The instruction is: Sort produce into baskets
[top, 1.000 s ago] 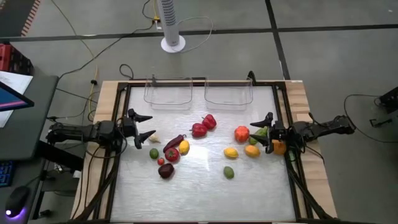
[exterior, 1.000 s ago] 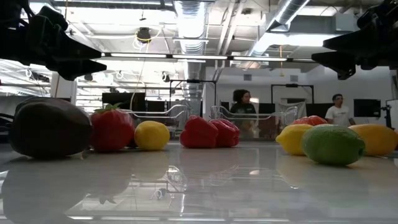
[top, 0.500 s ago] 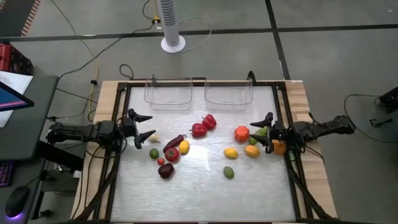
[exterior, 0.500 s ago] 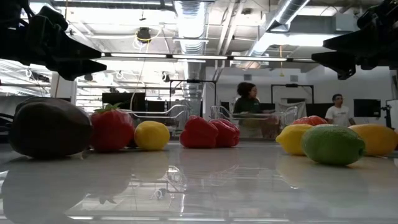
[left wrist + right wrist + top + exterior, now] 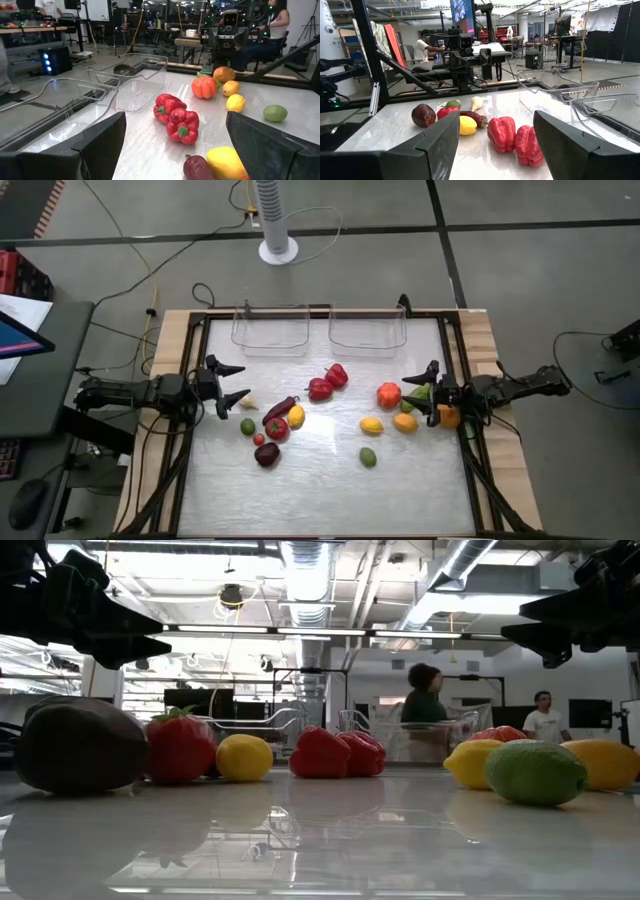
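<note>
The produce lies loose on the white tabletop. Two red peppers (image 5: 328, 383) are in the middle. An eggplant (image 5: 280, 409), a lemon (image 5: 296, 416) and a tomato (image 5: 276, 428) lie toward the left. An orange-red fruit (image 5: 388, 395), yellow ones (image 5: 371, 425) and a lime (image 5: 368, 457) lie toward the right. Two clear baskets (image 5: 270, 330) (image 5: 367, 330) stand at the far edge with nothing in them. My left gripper (image 5: 232, 383) hovers level at the left edge, open. My right gripper (image 5: 428, 391) hovers level at the right edge, open, above a green piece (image 5: 418, 392) and an orange (image 5: 449, 416).
A white garlic-like piece (image 5: 247, 402) lies under my left gripper's fingers. A dark purple fruit (image 5: 80, 745) is the nearest piece on the left. Bare tabletop (image 5: 320, 495) stretches along the near edge. A black frame (image 5: 455, 350) borders the table. People move in the room behind.
Both arms and all the produce have kept still. A person in the room behind the table has walked toward the right.
</note>
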{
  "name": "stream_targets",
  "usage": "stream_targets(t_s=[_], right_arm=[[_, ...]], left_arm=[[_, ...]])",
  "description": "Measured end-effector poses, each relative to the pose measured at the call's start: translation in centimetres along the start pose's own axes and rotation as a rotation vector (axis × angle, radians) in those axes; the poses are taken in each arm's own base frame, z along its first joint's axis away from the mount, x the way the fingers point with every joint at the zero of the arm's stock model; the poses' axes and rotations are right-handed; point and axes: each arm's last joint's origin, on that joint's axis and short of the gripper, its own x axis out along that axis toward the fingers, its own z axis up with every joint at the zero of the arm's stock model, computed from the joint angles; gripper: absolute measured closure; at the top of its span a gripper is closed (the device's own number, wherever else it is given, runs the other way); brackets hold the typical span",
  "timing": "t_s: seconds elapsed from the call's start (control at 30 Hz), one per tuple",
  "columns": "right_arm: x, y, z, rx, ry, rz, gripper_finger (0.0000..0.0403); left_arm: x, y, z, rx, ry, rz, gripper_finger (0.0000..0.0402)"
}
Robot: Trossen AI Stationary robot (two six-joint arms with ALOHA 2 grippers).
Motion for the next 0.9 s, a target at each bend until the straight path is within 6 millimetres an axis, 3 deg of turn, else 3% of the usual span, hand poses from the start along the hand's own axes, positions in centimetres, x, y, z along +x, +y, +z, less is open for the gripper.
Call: stream_targets(t_s=[0.37,0.57,0.9], right_arm=[[0.0,0.0,0.0,0.000,0.000,0.001,0.0120],[0.0,0.0,0.0,0.000,0.000,0.000,0.0120],[0.0,0.0,0.0,0.000,0.000,0.000,0.0120]], left_arm=[[0.0,0.0,0.1,-0.024,-0.009,0.002,0.0070],[0.0,0.2,1.0,-0.073,-0.110,0.079,0.0070],[0.0,0.2,1.0,-0.205,-0.112,0.090,0.0070]])
